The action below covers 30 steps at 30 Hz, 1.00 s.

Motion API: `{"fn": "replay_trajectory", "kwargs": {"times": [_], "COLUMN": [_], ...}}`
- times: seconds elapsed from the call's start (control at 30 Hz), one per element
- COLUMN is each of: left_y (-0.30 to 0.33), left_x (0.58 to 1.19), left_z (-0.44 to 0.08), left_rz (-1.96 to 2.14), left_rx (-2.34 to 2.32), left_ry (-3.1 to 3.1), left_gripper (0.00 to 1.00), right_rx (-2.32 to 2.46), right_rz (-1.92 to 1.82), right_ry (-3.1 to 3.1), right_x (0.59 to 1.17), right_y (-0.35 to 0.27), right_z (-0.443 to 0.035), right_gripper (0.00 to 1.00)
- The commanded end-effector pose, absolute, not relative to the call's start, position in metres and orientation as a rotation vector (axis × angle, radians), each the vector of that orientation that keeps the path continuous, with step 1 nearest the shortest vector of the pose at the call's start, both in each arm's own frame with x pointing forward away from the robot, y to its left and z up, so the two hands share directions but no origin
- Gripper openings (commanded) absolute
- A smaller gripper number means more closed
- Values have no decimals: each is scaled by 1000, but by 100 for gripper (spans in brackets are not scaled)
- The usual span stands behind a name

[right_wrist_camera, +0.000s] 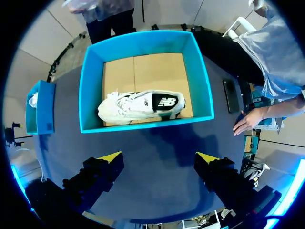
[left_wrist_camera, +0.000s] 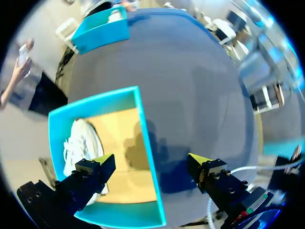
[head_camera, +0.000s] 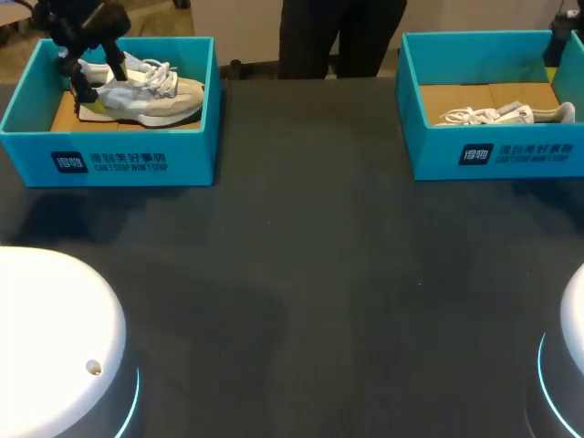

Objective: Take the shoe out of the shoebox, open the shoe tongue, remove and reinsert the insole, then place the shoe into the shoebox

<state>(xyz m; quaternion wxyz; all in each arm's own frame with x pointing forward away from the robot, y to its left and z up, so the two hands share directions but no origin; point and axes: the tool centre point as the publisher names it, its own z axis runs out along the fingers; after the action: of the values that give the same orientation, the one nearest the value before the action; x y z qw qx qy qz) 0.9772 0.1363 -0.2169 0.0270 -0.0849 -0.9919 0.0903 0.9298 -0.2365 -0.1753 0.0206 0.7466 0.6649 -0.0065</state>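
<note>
A grey, white and pale blue shoe (head_camera: pixel 141 91) lies in the left teal shoebox (head_camera: pixel 109 160). My left gripper (head_camera: pixel 96 78) hangs over that box's back left, open. In the left wrist view the left gripper (left_wrist_camera: pixel 150 160) straddles the box wall (left_wrist_camera: pixel 147 157): one finger is over the shoe (left_wrist_camera: pixel 78 143), the other over the table. A white shoe (head_camera: pixel 506 114) sits upright in the right shoebox (head_camera: pixel 511 155). My right gripper (right_wrist_camera: pixel 159 157) stands open and empty above the table, short of that box (right_wrist_camera: pixel 143 45) and its shoe (right_wrist_camera: pixel 143 105).
The dark table (head_camera: pixel 319 301) stretches wide between the two boxes and the near edge. A black phone (right_wrist_camera: pixel 230 95) lies beside the right box. A person's hand (right_wrist_camera: pixel 248 121) rests at the table's edge near the phone.
</note>
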Motion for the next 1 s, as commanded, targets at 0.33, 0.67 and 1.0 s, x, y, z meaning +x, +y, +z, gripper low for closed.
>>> {"fn": "replay_trajectory", "kwargs": {"times": [0.33,0.67,1.0], "left_y": [158,182,229], "left_x": [1001,1012,1050], "left_z": [-219,-217,-219], "left_rz": [75,121,49], "left_rx": [429,344,-359], "left_ry": [-3055,-3096,-3106], "left_gripper": [100,100,100], "right_rx": [2315,2315,2315], "right_rz": [-20,-20,-20], "right_ry": [2060,2060,2060], "right_x": [929,929,929], "right_y": [-236,-236,-236], "right_z": [-175,-175,-175], "right_gripper": [100,100,100]}}
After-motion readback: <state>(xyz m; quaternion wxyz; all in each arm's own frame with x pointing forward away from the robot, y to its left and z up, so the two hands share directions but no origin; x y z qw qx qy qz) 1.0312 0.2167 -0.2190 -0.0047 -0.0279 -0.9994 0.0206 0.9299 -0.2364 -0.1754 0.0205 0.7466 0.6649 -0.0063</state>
